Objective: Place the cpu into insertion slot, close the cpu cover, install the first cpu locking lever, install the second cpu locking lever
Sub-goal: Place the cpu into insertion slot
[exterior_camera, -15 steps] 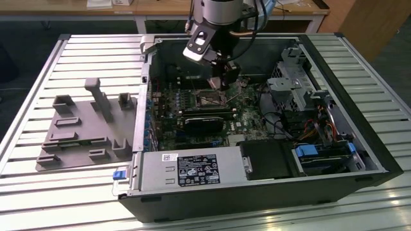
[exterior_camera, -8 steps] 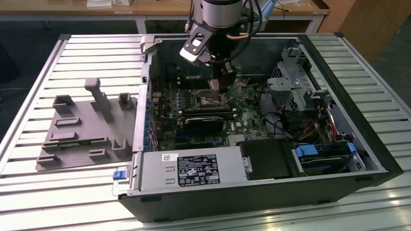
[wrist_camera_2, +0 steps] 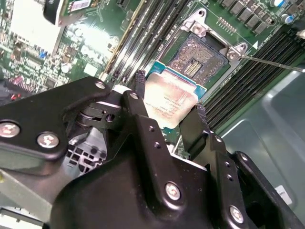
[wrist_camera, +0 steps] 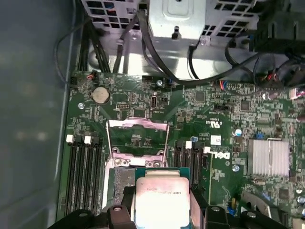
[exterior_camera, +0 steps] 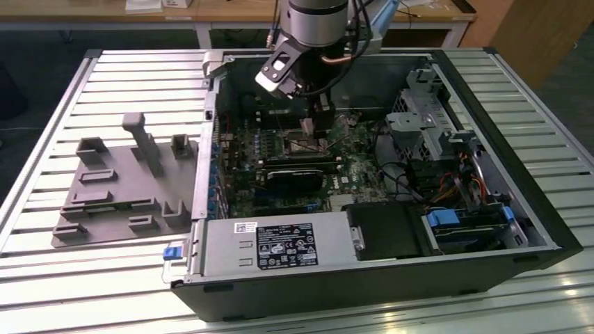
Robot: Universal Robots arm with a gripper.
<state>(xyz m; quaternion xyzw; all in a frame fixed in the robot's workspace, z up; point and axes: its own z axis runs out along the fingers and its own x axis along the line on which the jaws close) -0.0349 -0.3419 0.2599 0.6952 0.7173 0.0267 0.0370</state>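
Inside an open computer case (exterior_camera: pixel 371 296) on a slatted tabletop (exterior_camera: pixel 93 90). Clamped wide between the black fingers of the end effector (wrist_camera_2: pixel 170 95), by two opposite edges: the cpu (wrist_camera_2: pixel 169 109), silvery lid facing up. Held close above the green motherboard (wrist_camera: pixel 214 105), overlapping one corner of the insertion slot (wrist_camera_2: pixel 200 55) (contact field bare), not yet in it. Just beyond the end effector's tips, on the slot's far side: the cpu cover (wrist_camera: pixel 138 123), swung open and standing up.
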